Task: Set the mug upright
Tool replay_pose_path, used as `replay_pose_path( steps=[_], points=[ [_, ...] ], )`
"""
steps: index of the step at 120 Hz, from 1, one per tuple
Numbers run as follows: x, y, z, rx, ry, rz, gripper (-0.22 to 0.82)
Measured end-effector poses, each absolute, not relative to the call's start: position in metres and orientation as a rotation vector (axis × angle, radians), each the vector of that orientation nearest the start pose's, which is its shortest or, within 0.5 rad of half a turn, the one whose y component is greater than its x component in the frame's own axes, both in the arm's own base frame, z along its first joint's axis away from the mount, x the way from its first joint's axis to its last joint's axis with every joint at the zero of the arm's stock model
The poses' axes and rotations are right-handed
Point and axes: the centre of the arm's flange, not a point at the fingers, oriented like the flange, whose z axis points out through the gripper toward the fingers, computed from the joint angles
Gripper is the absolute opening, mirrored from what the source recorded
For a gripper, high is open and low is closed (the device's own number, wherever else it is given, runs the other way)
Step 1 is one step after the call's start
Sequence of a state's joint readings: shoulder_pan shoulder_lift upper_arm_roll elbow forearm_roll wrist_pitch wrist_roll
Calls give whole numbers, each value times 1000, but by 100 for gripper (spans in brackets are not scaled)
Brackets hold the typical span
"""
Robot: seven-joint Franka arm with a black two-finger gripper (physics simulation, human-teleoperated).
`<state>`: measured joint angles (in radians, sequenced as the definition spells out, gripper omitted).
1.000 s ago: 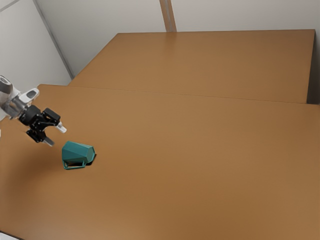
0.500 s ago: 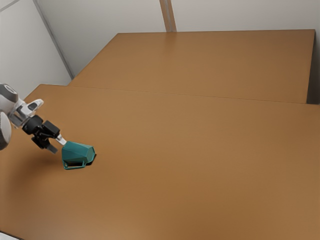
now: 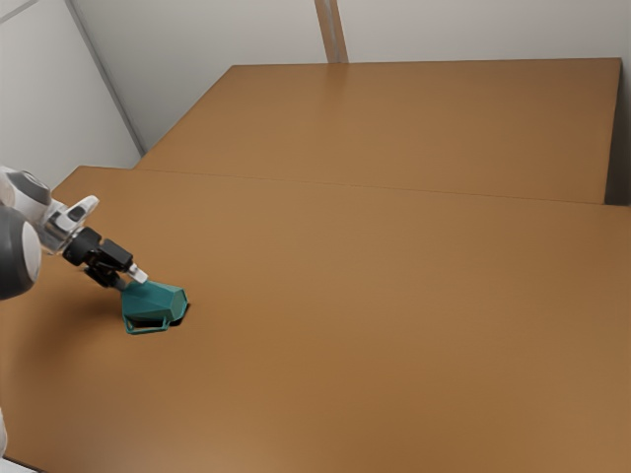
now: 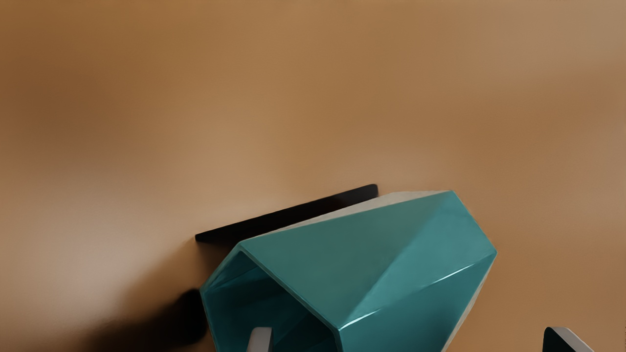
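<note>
The mug (image 3: 155, 299) lies on its side on the table (image 3: 375, 325), toward the exterior view's left. Its body is teal and faceted, with flat planes meeting at crisp edges, and in the wrist view the upper planes look smooth and faintly glossy, thin white glints running along one ridge. Its many-sided mouth opens onto a darker teal hollow, and a pale sliver edges the body. The angular handle (image 3: 148, 326) juts from the side nearest the exterior camera. A black strip along the mug's flank in the wrist view is perhaps a shadow.

The black gripper (image 3: 130, 281) is at the mug, its jaws set wide: one pale-edged fingertip stands at the mouth, the other beyond the closed end and apart from it, so the mug is not clasped. Behind it the arm (image 3: 30, 202) is white and grey, with rounded casings.

The table is warm brown and smooth, softly mottled with light, and a fine seam crosses it. Behind rise plain, pale grey walls (image 3: 473, 30), one bearing a brown upright strip (image 3: 330, 30).
</note>
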<state>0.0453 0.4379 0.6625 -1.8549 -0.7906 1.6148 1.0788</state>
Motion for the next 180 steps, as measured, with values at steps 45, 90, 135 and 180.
replay_pose_path(
  steps=[45,90,135,180],
  points=[
    [490,292,283,2350,-68,129,60],
    [478,289,269,2288,-42,155,60],
    [471,290,266,2248,-22,181,43],
    [472,286,267,2218,-25,201,17]
  ],
)
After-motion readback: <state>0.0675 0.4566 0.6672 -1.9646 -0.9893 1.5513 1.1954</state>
